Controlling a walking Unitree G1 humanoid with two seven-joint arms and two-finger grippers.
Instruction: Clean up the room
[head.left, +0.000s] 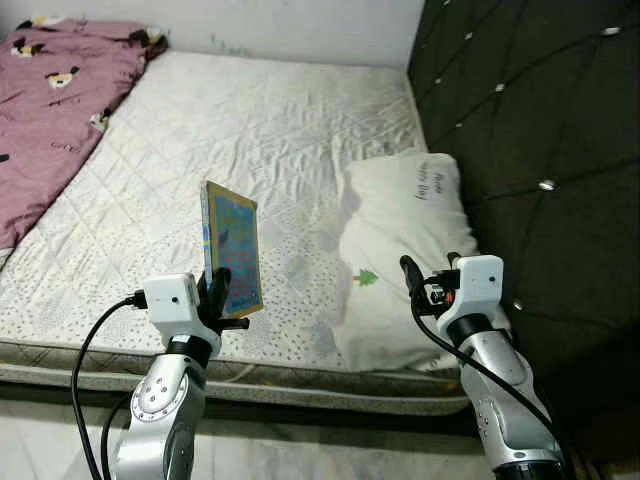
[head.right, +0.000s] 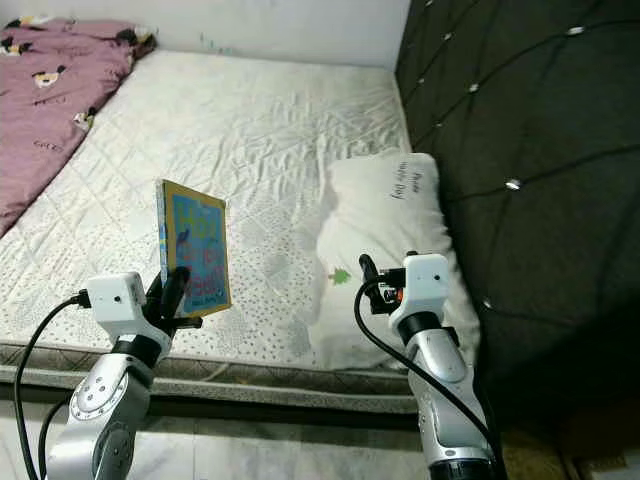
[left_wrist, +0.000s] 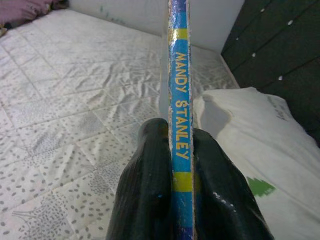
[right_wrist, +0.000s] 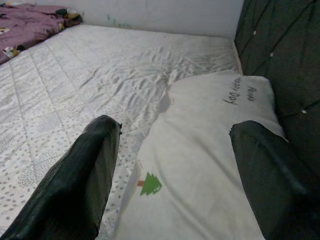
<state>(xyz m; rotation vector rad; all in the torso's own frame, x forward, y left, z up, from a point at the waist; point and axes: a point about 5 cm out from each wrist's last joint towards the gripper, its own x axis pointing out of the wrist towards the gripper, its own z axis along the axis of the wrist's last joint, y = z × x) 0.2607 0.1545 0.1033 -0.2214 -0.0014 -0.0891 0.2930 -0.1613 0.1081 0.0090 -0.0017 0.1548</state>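
Two black fingers of the left gripper (head.left: 222, 290) pinch the thin blue picture book (head.left: 233, 248) upright above the white quilted mattress (head.left: 250, 130). Right gripper (right_wrist: 175, 170) hovers spread over the white pillow (head.left: 405, 240); better carry the book level, gripping firmly

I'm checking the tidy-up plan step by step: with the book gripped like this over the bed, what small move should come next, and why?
Probably carry the book away from the bed: the left gripper pinches its spine, holding it upright above the mattress edge, and the open right gripper hovers over the pillow.
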